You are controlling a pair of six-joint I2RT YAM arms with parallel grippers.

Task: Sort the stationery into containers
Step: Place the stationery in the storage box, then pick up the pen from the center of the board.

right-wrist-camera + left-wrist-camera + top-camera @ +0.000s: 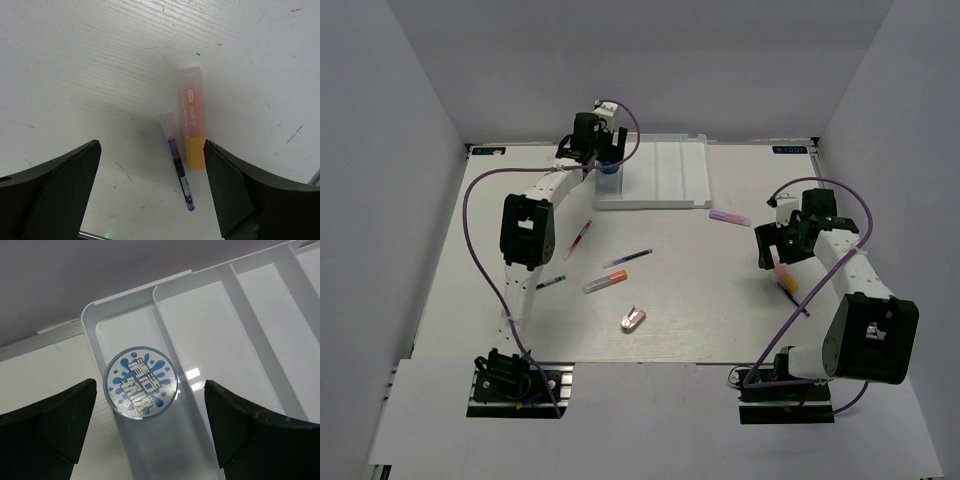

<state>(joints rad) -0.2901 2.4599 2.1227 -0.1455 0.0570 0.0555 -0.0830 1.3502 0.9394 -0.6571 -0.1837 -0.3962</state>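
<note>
White table (700,300): left gripper (150,412) jaws apart over blue roll (140,382), which lies flat in the tray (200,325) end compartment. Right gripper (151,175) spread wide above orange marker (192,115), thin pen (178,165) just beside it.

The white flat table (710,300) carries a white shallow plastic tray (670,175) with long compartments at the upper centre. Right of it lies a lilac short marker (730,217). In the middle lie a thin red pen (582,236), a thin dark pen (628,259), an orange short marker (605,282) and a small pinkish eraser (632,320). At the right, a pink-orange marker (192,125) lies just beside a thin purple pen (179,162).

Blue round roll (140,382) inside white tray (215,325)
</note>
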